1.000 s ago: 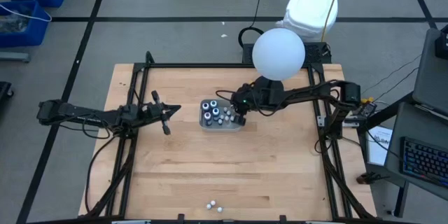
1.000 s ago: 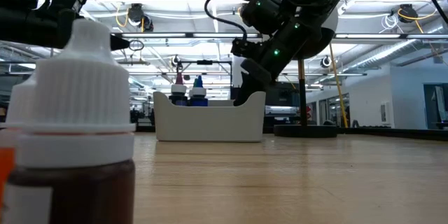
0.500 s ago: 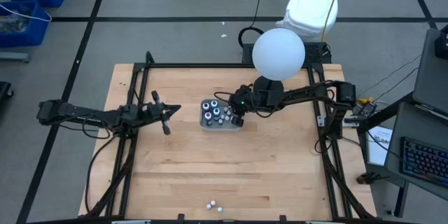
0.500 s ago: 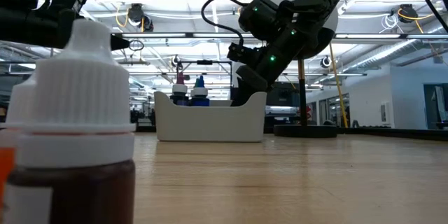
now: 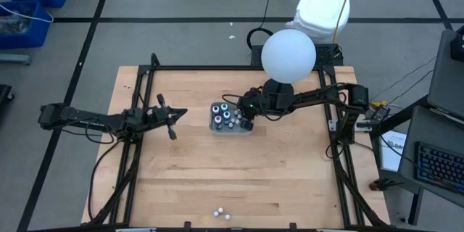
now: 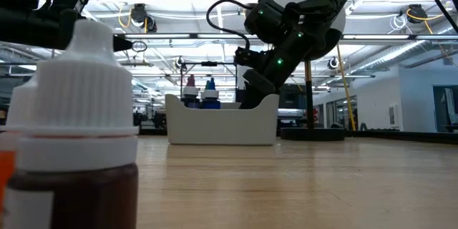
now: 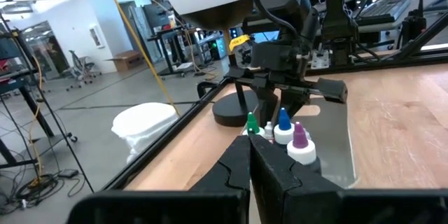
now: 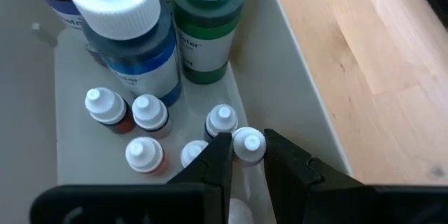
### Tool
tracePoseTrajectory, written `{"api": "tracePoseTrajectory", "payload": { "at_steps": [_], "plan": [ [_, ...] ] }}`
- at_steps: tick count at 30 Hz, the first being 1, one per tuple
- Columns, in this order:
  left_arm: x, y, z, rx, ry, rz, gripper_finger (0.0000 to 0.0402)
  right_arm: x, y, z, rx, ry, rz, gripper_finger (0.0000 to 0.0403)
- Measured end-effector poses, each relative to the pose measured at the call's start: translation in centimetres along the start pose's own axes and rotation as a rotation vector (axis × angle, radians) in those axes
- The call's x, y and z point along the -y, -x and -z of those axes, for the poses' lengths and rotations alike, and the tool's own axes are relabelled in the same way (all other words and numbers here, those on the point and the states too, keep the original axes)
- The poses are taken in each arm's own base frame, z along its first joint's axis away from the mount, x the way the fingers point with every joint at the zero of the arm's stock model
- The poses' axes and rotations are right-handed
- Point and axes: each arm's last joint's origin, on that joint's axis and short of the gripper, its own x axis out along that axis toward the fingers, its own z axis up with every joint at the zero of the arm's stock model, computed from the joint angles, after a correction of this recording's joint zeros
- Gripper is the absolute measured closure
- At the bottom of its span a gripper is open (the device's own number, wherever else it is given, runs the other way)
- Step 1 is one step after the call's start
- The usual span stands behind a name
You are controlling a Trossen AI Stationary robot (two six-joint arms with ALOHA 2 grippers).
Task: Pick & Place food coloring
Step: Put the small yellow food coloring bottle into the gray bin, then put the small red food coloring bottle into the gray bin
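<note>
At the table's six o'clock edge, three stray food coloring bottles (image 5: 221,213) wait, one looming in the low view. At centre we have our right gripper (image 8: 240,155) down inside the grey tray (image 5: 231,130), fingers part open around a small white-capped bottle (image 8: 248,145) at the tray's three o'clock wall, probably to grasp it. Neighbouring small bottles (image 8: 148,112) and the taller blue bottle (image 8: 127,24) and green bottle (image 8: 207,21) crowd any sideways move. At nine o'clock our left gripper (image 5: 172,119) hovers with fingers together. At twelve o'clock the white globe (image 5: 288,55) overhangs.
</note>
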Motion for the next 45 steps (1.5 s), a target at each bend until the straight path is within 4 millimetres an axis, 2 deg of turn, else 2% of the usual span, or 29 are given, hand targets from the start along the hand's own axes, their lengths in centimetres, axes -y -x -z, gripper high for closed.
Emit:
{"api": "tracePoseTrajectory", "payload": {
  "at_steps": [13,24,32,35,38,41,45],
  "plan": [
    [0.0,0.0,0.0,-0.001,-0.003,0.001,0.0389,0.2,0.0,0.1,-0.004,-0.006,0.003,0.0345],
    [0.0,0.0,0.0,-0.001,0.006,0.001,0.0389,0.2,0.1,0.0,0.001,-0.014,0.003,0.0299],
    [0.1,0.0,0.0,0.005,0.008,0.030,0.0389,0.3,0.4,-0.3,0.027,0.006,0.004,0.0293],
    [0.1,0.0,0.0,0.005,0.008,0.033,0.0389,0.4,1.4,-1.0,0.067,0.016,0.006,0.0296],
    [0.1,0.0,0.0,0.004,0.007,0.033,0.0389,0.5,3.4,-1.9,0.117,0.022,0.005,0.0301],
    [0.1,0.0,0.1,-0.002,0.003,0.035,0.0389,0.0,6.3,-3.0,0.191,0.062,-0.008,0.0307],
    [0.2,0.0,0.3,-0.020,-0.008,0.039,0.0389,-1.9,11.1,-4.0,0.296,0.193,-0.055,0.0320]
  ]
}}
